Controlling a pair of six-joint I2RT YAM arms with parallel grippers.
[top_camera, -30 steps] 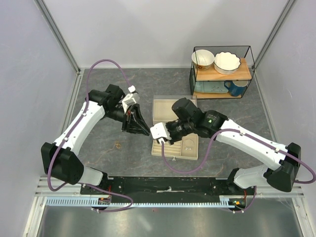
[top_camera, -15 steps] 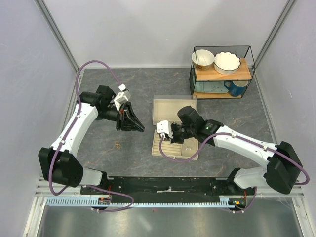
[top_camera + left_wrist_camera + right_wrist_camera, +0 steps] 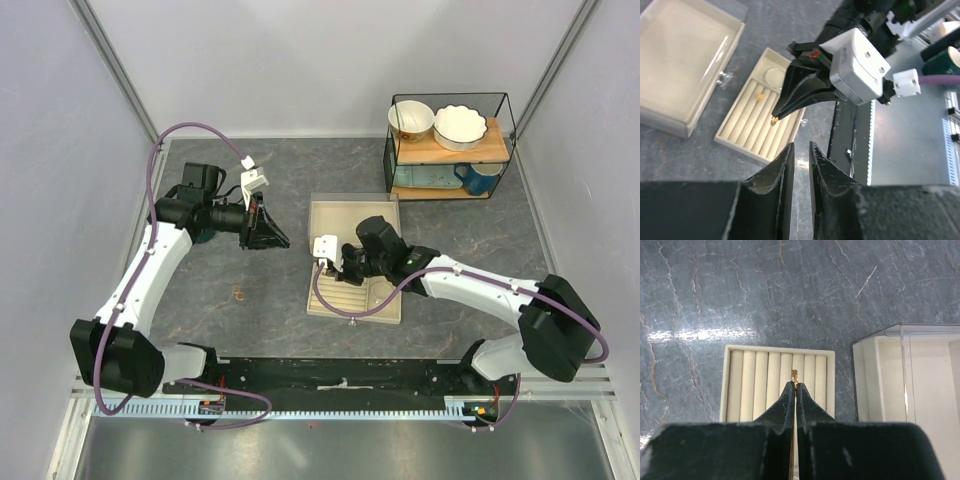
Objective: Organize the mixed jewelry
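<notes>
Gold-brown and tiny, the ring (image 3: pixel 794 373) is sitting pinched at the very tips of the right gripper (image 3: pixel 795 385), whose black jaws are clenched flat on it. It is hanging just over the ribbed rolls of the beige slotted tray (image 3: pixel 752 385), not yet touching them as far as the wrist view tells.

That is the change. A second ago the right gripper was riding higher, at the tray's 9 o'clock edge. It has been dropping and reaching in, and now it is lining the ring up over the slots. The left gripper (image 3: pixel 801 146) has been pulling away toward 10 o'clock, well apart from the tray. Its jaws are standing slightly parted with nothing between them.

Already in the tray, a second small gold ring (image 3: pixel 760 96) is resting between two rolls, and the thin silvery wire hoop (image 3: pixel 772 76) is lying in the end compartment. One more little brownish ring (image 3: pixel 239 293) is waiting on the grey marbled table (image 3: pixel 228 148), out at the tray's 9 o'clock. The clear-lidded cream box (image 3: pixel 352 222) is sitting at 12 o'clock.

So the seating step looks to be starting, with the loose ring still left to fetch.
</notes>
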